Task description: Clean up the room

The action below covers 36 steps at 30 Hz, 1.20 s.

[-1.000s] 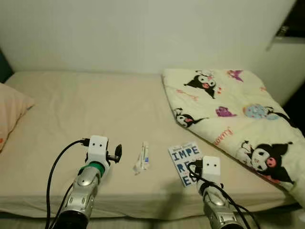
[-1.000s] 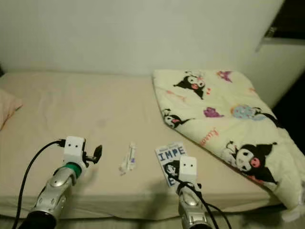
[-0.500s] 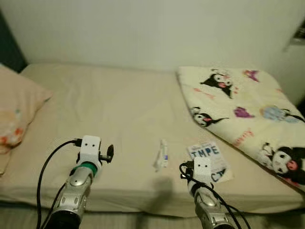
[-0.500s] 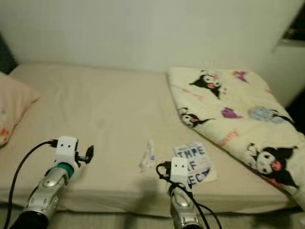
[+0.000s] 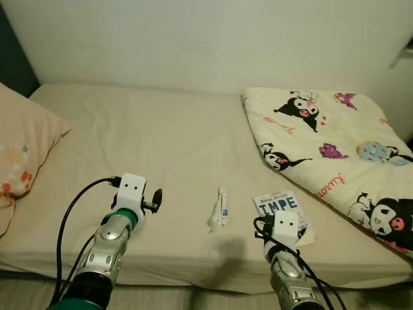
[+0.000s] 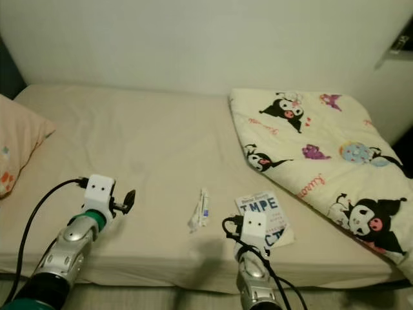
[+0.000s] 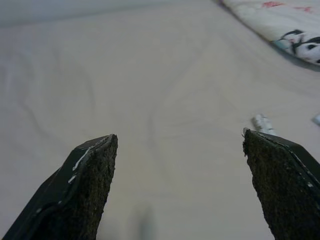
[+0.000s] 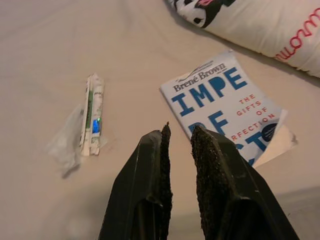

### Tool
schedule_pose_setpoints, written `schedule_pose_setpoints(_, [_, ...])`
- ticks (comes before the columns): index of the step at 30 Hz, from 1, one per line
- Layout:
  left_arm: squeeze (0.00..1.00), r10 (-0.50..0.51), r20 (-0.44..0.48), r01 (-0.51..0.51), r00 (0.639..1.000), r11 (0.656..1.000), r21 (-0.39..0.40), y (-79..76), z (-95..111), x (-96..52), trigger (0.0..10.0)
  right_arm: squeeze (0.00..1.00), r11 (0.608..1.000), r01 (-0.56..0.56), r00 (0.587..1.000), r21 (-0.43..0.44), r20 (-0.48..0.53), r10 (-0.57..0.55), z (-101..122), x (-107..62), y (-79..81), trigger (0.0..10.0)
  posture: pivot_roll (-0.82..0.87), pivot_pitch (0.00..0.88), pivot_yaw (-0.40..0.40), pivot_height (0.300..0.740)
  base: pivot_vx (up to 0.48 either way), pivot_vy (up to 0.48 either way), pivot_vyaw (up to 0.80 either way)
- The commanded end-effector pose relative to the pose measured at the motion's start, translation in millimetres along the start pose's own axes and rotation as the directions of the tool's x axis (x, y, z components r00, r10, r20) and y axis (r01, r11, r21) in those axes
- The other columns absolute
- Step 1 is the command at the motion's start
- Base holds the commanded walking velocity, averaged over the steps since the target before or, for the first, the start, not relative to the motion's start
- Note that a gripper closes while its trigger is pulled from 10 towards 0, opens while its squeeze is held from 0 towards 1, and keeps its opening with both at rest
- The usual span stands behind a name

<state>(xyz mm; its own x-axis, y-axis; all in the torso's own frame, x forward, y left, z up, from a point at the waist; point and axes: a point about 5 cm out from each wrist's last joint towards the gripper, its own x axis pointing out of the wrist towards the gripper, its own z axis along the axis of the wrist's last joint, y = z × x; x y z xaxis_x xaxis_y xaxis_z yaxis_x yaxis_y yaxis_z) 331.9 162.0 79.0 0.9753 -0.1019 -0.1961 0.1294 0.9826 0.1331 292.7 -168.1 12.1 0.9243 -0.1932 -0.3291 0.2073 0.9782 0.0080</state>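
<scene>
On the bed [image 5: 161, 135] lie one book [image 8: 227, 107], one wrapper [image 8: 90, 117], one blanket [image 5: 335, 139] and one pillow [image 5: 22, 155]. Left gripper [image 7: 180, 165] has fingers spread wide; right gripper [image 8: 179, 142], over the book's edge, has fingers nearly together, holding nothing.

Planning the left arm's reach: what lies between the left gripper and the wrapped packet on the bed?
Only bare sheet. In the left eye view, nothing lies between the left gripper and the wrapped packet; the book lies beyond it.
</scene>
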Motion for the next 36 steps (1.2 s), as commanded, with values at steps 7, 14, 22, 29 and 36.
schedule_pose_setpoints(7, [0.0,-0.018,-0.024,0.018,1.0,1.0,-0.006,-5.4,-9,-3.7,10.0,0.0,1.0,-0.008,1.0,0.008,-0.008,0.008,-5,-2.6,0.1,10.0,0.13,0.0,0.03,0.74,0.0,0.0,0.0])
schedule_pose_setpoints(14, [0.0,0.012,-0.033,-0.013,0.999,0.999,-0.033,-0.4,-11,-3.9,10.0,0.0,0.999,-0.043,0.999,-0.03,-0.011,0.043,-4,-2.3,5.5,10.0,0.13,0.0,0.028,0.74,0.0,0.0,0.0])
schedule_pose_setpoints(22, [0.0,0.023,-0.031,-0.024,0.999,0.999,-0.042,0.4,-10,-3.9,10.0,0.0,0.993,-0.1,0.995,-0.056,-0.01,0.1,-5,-3.4,11.9,10.0,0.13,0.0,0.028,0.74,0.0,0.0,0.55])
schedule_pose_setpoints(29, [0.0,0.032,-0.028,-0.034,0.999,0.997,-0.068,0.6,-11,-4.5,10.0,0.0,0.992,-0.109,0.994,-0.057,-0.016,0.108,-6,-4.4,14.2,10.0,0.13,0.0,0.026,0.74,0.0,0.0,0.8])
schedule_pose_setpoints(36, [0.0,0.043,-0.031,-0.045,0.999,0.996,-0.08,2.6,-11,-4.7,10.0,0.0,0.993,-0.106,0.994,-0.053,-0.025,0.104,-8,-4.6,13.2,10.0,0.13,0.0,0.025,0.74,0.0,0.0,0.8])
